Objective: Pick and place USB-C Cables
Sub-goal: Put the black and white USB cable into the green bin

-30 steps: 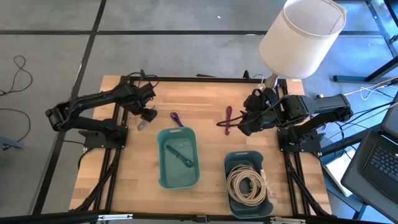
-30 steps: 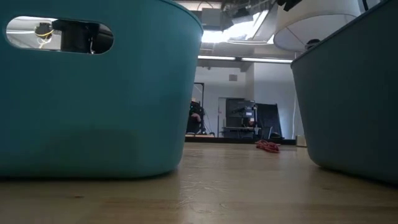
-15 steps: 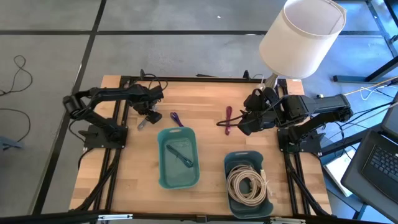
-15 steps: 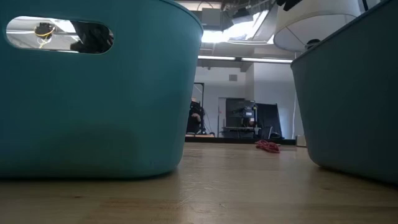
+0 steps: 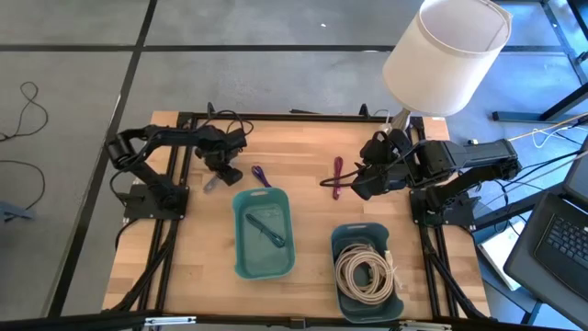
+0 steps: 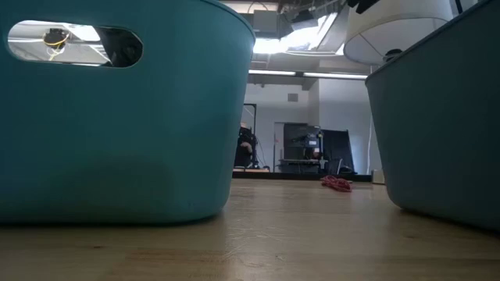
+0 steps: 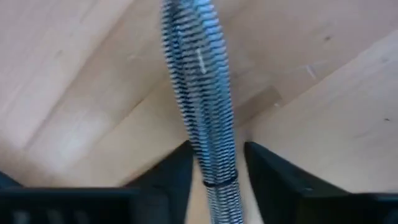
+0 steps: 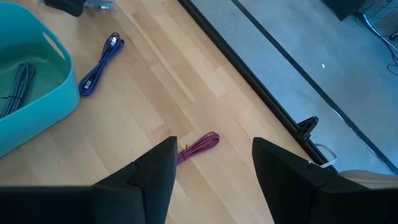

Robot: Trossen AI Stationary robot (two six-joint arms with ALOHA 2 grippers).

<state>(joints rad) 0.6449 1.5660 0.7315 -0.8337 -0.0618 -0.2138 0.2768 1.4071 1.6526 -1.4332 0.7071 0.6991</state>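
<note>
Left gripper [image 7: 214,180] at far left, fingers closing around grey braided cable [image 7: 199,93]; right gripper [image 8: 211,171] spread apart above magenta cable [image 8: 198,147].

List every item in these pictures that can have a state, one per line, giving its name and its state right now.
Left gripper: down at the table, fingers either side of the grey braided cable.
Right gripper: open, empty, above the magenta cable.
Purple cable: lying loose on the table.
Left tray: holds one dark cable.
Right tray: holds the cream coiled cables.
</note>
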